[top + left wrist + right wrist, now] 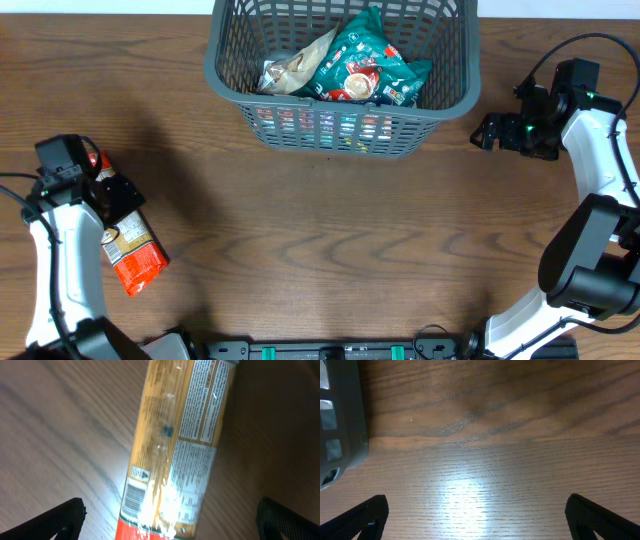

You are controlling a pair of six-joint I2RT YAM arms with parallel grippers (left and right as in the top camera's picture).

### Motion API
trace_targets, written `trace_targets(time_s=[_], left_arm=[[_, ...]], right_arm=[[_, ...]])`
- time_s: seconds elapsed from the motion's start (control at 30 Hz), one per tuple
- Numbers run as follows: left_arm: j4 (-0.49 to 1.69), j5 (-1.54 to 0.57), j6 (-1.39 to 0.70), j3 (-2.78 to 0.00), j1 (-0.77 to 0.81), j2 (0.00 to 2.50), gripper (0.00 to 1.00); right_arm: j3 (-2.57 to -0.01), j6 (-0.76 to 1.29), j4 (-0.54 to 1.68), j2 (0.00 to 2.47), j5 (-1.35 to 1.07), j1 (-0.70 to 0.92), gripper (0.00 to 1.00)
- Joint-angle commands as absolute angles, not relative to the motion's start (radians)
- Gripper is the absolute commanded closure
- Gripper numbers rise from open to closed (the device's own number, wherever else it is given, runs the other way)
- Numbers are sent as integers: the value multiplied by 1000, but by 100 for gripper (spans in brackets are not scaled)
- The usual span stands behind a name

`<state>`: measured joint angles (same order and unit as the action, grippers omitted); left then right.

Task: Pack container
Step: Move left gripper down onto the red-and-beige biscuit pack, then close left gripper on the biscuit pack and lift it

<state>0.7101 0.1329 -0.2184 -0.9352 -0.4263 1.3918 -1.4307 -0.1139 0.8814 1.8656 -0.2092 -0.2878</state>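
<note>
The container (340,130), a dark grey slotted basket, stands at the back middle of the table. It holds a teal snack bag (365,65) and a tan packet (295,70). An orange and tan snack packet (135,255) lies flat on the table at the left. My left gripper (112,195) is open just above its upper end. In the left wrist view the packet (175,450) lies between the spread fingers (172,520). My right gripper (487,130) is open and empty beside the container's right end. Its fingers (477,517) frame bare wood.
The container's corner (342,415) shows at the left edge of the right wrist view. The wooden table (330,250) stretches between the arms. A black rail (330,350) runs along the front edge.
</note>
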Motion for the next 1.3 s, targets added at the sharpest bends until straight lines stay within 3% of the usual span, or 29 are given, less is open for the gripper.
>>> trace_targets(time_s=[0.0,0.57,0.6,0.77,0.83,0.87,1.1,1.27], left_arm=[[687,95,-93,-931,-453,1457,1],[506,33,-33,-931,-489,1782,1],[507,33,-33,-931,-489,1793,5],[502,33,-33,-931,-489,1802,61],[504,33,-34,-931,-489,1802,77],[506,33,-34,-931,-488,1802,92],[556,-75,-34,-962,-487,1751,95],[708,-154,-34,-1117,-477,1604,94]], right_arm=[[-1435,-129,883,1861,-217,-281,1],[-1435,-128,902,1861,-217,-281,1],[-1435,-128,904,1861,-217,-281,1],[-1435,-129,906,1861,-216,-281,1],[-1435,-129,908,1861,-217,-281,1],[-1435,-129,909,1861,-217,-281,1],[-1435,-137,912,1861,-216,-281,1],[-1435,-136,913,1861,-217,-281,1]])
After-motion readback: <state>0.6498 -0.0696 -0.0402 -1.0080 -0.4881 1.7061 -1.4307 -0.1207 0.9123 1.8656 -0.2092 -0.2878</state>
